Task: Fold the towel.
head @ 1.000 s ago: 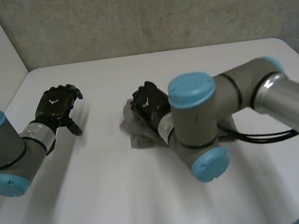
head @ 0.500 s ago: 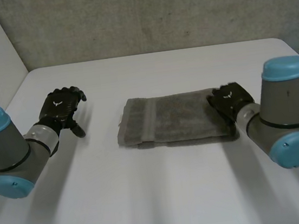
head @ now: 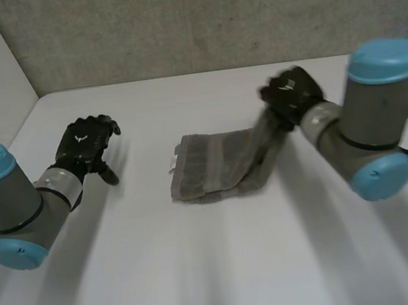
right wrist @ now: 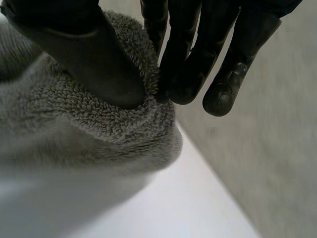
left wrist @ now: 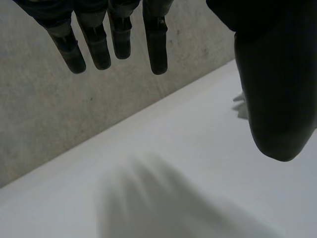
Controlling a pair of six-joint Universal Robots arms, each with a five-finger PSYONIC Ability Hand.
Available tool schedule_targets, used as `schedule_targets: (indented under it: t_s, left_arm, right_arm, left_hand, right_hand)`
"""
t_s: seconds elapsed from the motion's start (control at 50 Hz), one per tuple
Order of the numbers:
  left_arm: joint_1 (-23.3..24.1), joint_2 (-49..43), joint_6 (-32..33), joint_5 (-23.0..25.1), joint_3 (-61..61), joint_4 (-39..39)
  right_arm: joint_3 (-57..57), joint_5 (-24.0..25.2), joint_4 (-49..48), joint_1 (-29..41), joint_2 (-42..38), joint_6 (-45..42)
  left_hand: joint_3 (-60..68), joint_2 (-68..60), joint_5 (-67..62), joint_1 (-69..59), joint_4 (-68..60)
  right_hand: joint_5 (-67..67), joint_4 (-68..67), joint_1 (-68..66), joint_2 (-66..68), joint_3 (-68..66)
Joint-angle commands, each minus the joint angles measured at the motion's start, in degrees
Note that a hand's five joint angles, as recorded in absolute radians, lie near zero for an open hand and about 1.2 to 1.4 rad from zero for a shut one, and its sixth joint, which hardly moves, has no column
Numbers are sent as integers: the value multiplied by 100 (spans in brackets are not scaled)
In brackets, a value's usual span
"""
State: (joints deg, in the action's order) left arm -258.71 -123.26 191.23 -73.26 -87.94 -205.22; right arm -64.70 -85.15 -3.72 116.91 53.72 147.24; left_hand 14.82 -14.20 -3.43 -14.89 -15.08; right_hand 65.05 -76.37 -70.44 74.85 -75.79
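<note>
Right hand [head: 291, 95] has got hold of the towel [head: 217, 167]. In its wrist view the thumb [right wrist: 74, 44] is squeezing the fuzzy grey cloth against the curled fingers [right wrist: 183, 54], right at the towel's edge (the right-hand end, though I can't say which corner). That end is held up off the white table [head: 218, 270]. From the hand the cloth slopes down to the rest of the towel, which lies flat on the table and looks doubled over. There's a paler stripe band running across near the towel's left end, plus a small white tag [head: 175, 161] sticking out at that end's far corner.

Left hand [head: 84, 145] is well off to the left of the towel, not touching it. Its fingers [left wrist: 153, 34] are straight and loose with the thumb standing apart, so nothing's in it (it hovers over bare table). Beyond the towel's far side, the table ends at a rough grey wall [head: 195, 19].
</note>
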Motion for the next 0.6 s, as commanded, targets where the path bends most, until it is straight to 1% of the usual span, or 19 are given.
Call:
schedule_targets:
  t_s: [0.02,0.06,0.12,0.14,0.16,0.18,0.2,0.22,0.26,0.34,0.38,0.4,0.44,0.5,0.54,0.56,0.6]
  left_arm:
    - [75,329,-25,-4,207,0]
    - [75,373,-25,-4,251,0]
    - [110,425,-51,-13,348,-9]
    - [145,434,-112,-22,374,0]
    - [162,434,-200,-31,392,0]
    - [163,434,-200,-31,392,0]
    - [180,434,-305,-40,392,0]
    - [180,434,-306,-40,392,0]
    - [189,408,-498,-31,453,0]
    - [206,338,-596,-31,594,0]
    - [294,206,-622,-40,786,0]
    - [294,206,-622,-40,787,0]
    - [417,39,-709,-48,1015,0]
    - [497,-40,-807,-48,1112,0]
    - [671,-224,-1052,-40,1331,8]
    - [672,-225,-1053,-40,1332,9]
    - [873,-417,-1254,-31,1595,43]
  right_arm:
    - [1311,51,433,1070,-740,-81]
    - [1757,77,661,1499,-1203,-90]
    - [1918,69,758,1633,-1416,-90]
    - [2013,34,846,1729,-1599,-99]
    - [2032,-1,916,1764,-1714,-99]
    - [2032,-2,917,1765,-1715,-99]
    - [2032,-28,952,1782,-1776,-82]
    - [2014,-98,969,1791,-1794,-81]
    - [1997,-185,978,1765,-1760,-47]
    - [1838,-327,996,1677,-1548,-11]
    - [1550,-415,970,1493,-1164,24]
    - [1548,-415,969,1492,-1162,24]
    - [1172,-397,926,1274,-742,129]
    - [1012,-406,899,1185,-582,217]
    - [715,-397,803,1001,-328,550]
    - [713,-397,802,1000,-327,551]
    - [460,-397,776,869,-169,901]
  left_hand:
    - [-377,314,237,384,403]
    - [-377,314,237,384,403]
    - [-377,314,237,384,403]
    - [-377,314,237,384,403]
    - [-377,314,237,384,403]
    - [-377,314,237,384,403]
    - [-377,314,237,384,403]
    - [-377,314,237,384,403]
    - [-377,314,237,384,403]
    - [-377,314,237,384,403]
    - [-377,314,237,384,403]
    - [-377,314,237,384,403]
    - [-360,297,220,367,386]
    - [-360,297,220,367,386]
    - [-327,264,187,333,353]
    - [-326,264,187,333,352]
    - [-293,230,153,299,319]
  right_hand:
    - [495,-363,-956,515,-421]
    - [495,-363,-956,515,-421]
    - [495,-363,-956,515,-421]
    - [-864,997,403,-845,939]
    - [-3592,3725,3131,-3573,3667]
    - [-3619,3752,3159,-3600,3694]
    - [-6118,6250,5657,-6098,6192]
    - [-6505,6637,6044,-6485,6579]
    - [-6505,6637,6044,-6485,6579]
    - [-6505,6637,6044,-6485,6579]
    - [-6505,6637,6044,-6485,6579]
    - [-6505,6637,6044,-6485,6579]
    - [-6505,6637,6044,-6485,6579]
    - [-6505,6637,6044,-6485,6579]
    - [-6505,6637,6044,-6485,6579]
    - [-6505,6637,6044,-6485,6579]
    - [-6505,6637,6044,-6485,6579]
